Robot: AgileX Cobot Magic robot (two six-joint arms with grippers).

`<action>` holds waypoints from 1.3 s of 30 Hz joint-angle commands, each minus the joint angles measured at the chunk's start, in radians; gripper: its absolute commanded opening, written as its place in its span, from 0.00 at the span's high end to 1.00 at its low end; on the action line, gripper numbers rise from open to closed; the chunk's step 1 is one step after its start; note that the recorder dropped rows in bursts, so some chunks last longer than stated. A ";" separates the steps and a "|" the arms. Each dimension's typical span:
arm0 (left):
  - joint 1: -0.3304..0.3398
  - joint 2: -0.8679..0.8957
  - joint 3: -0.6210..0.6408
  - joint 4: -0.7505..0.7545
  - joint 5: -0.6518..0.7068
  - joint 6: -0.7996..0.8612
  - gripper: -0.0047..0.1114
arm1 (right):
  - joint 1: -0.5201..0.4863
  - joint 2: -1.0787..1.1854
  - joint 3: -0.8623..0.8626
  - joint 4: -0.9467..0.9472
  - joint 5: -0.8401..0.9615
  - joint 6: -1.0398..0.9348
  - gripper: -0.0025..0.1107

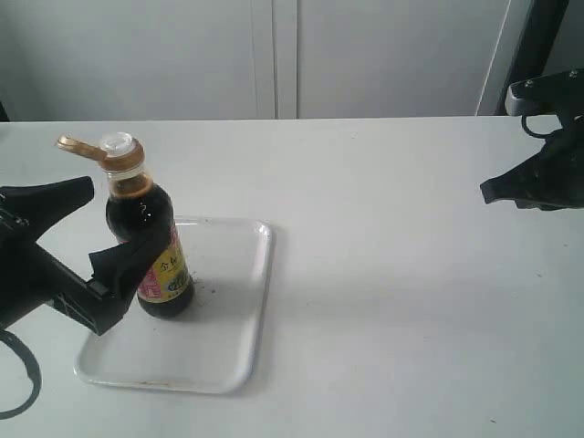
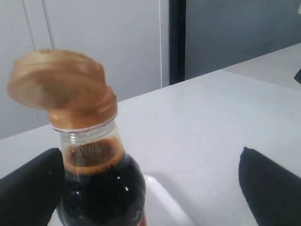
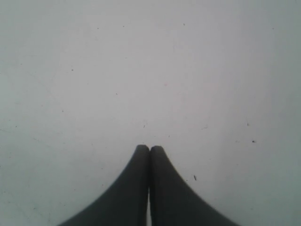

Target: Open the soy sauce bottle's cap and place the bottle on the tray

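The soy sauce bottle [image 1: 153, 251] stands upright on the white tray [image 1: 224, 306], towards its left side. Its golden-brown cap [image 1: 80, 146] is flipped back on its hinge, baring the white spout [image 1: 117, 141]. My left gripper [image 1: 123, 217] is open wide around the bottle, level with the shoulder. In the left wrist view the bottle [image 2: 101, 188] sits close against one finger [image 2: 28, 195], while the other finger [image 2: 270, 188] is far off; the open cap [image 2: 61, 89] fills the upper part and the tray's rim [image 2: 162, 200] shows beside the bottle. My right gripper [image 1: 488, 192] [image 3: 150, 148] is shut and empty above bare table.
The white table [image 1: 392, 301] carries the tray at the left. Grey cabinet doors [image 1: 274, 55] stand behind the table's far edge. A dark upright [image 1: 538, 41] rises at the back right, behind the right arm.
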 commanded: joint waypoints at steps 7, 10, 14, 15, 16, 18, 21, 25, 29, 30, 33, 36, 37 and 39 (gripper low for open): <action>0.003 -0.170 -0.003 -0.039 0.053 -0.013 0.09 | -0.003 -0.002 -0.005 0.003 -0.007 -0.012 0.98; 0.003 -0.200 -0.018 -0.037 0.051 -0.013 0.09 | -0.003 -0.002 -0.005 0.003 -0.007 -0.012 0.98; 0.003 -0.218 -0.056 -0.039 0.052 -0.013 0.09 | -0.003 -0.002 -0.005 0.003 -0.007 -0.012 0.98; 0.003 -0.218 -0.069 -0.041 0.055 -0.013 0.10 | -0.003 -0.002 -0.005 0.003 -0.007 -0.012 0.98; 0.003 -0.218 -0.081 -0.046 0.068 -0.013 0.10 | -0.003 -0.002 -0.005 0.003 -0.007 -0.012 0.98; 0.003 -0.218 -0.116 -0.072 0.103 -0.013 0.13 | -0.003 -0.002 -0.005 0.001 -0.007 -0.016 0.98; 0.003 -0.218 -0.170 -0.114 0.105 -0.013 0.24 | -0.003 -0.002 -0.005 0.001 -0.020 -0.022 0.98; 0.003 -0.218 -0.247 -0.152 0.154 0.014 0.51 | -0.003 -0.002 -0.005 0.001 -0.014 -0.022 0.98; 0.003 -0.218 -0.312 -0.158 0.256 0.131 0.90 | -0.003 -0.002 -0.005 0.001 -0.013 -0.051 0.98; 0.003 -0.218 -0.323 -0.161 0.269 0.167 0.96 | -0.003 -0.002 -0.005 0.001 -0.013 -0.058 0.98; 0.003 -0.218 -0.364 -0.234 0.393 0.232 0.96 | -0.003 -0.002 -0.005 0.001 -0.013 -0.061 0.98; 0.003 -0.216 -0.438 -0.356 0.642 0.370 0.96 | -0.003 -0.003 -0.005 -0.006 -0.011 -0.061 0.98; 0.003 -0.216 -0.468 -0.387 0.732 0.426 0.96 | -0.003 -0.006 -0.005 -0.012 -0.008 -0.063 0.98; 0.003 -0.216 -0.530 -0.455 0.862 0.483 0.96 | -0.003 -0.007 -0.021 -0.036 0.021 -0.063 0.98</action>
